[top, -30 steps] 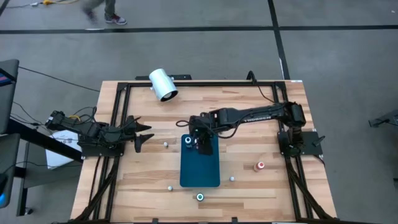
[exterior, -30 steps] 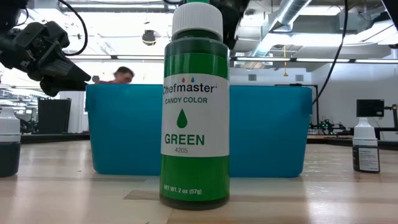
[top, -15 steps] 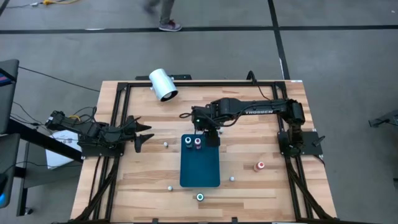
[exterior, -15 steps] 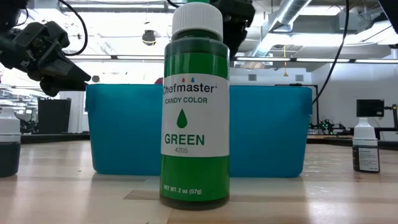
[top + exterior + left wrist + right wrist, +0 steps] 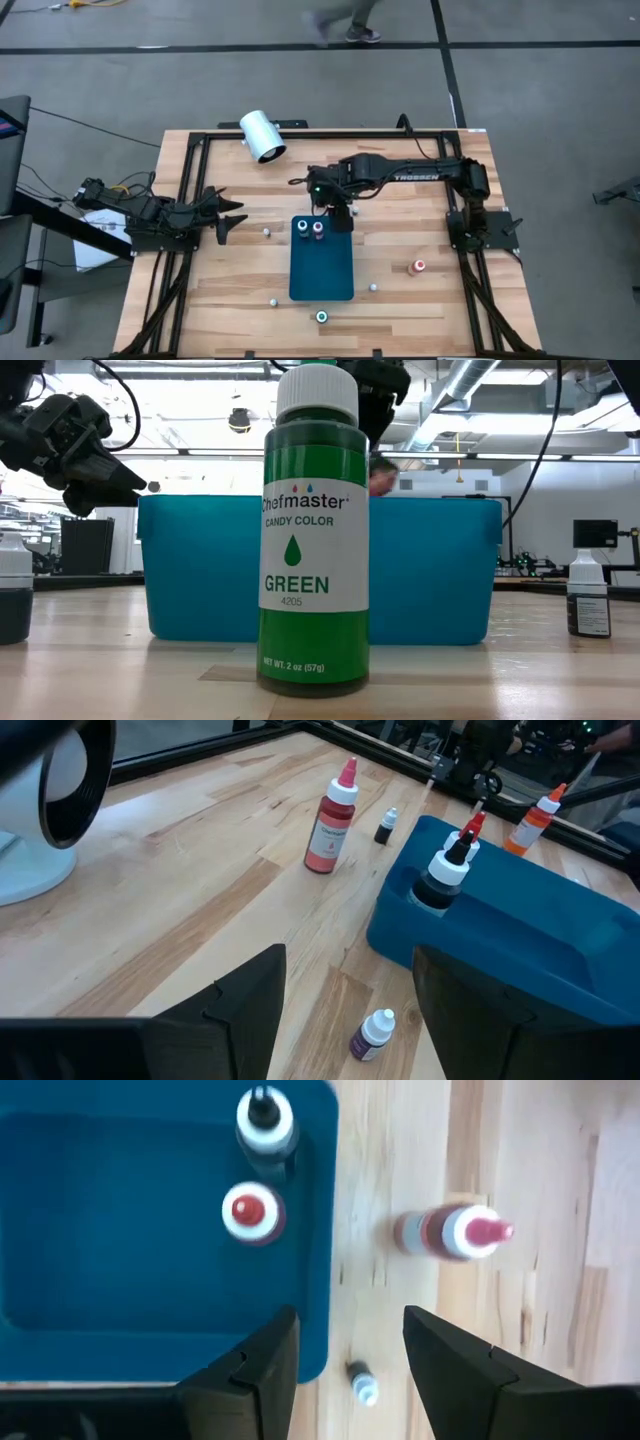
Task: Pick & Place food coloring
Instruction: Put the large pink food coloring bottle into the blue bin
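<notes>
Two food coloring bottles stand in the far end of the blue tray (image 5: 322, 262): one dark-tipped (image 5: 265, 1115), one red-topped (image 5: 250, 1210). My right gripper (image 5: 345, 1370) is open above the tray's far edge (image 5: 340, 208), touching nothing. A red bottle (image 5: 455, 1233) stands on the wood just past the tray, with a tiny bottle (image 5: 362, 1383) beside it. A green bottle (image 5: 312, 530) stands on the table near the near edge (image 5: 322, 317). My left gripper (image 5: 350, 1010) waits open at the table's left (image 5: 228, 215).
A white cylinder (image 5: 262, 136) lies at the far left corner. More bottles sit on the wood: an orange-red one (image 5: 419, 267) at the right, and tiny ones (image 5: 267, 232), (image 5: 272, 300), (image 5: 373, 287) around the tray. A black frame (image 5: 190, 180) rims the table.
My right gripper has drawn back from over the tray's far end toward the far edge and up. The red-topped bottle it covered now stands in the tray beside the first one. A person walks past on the floor beyond the table.
</notes>
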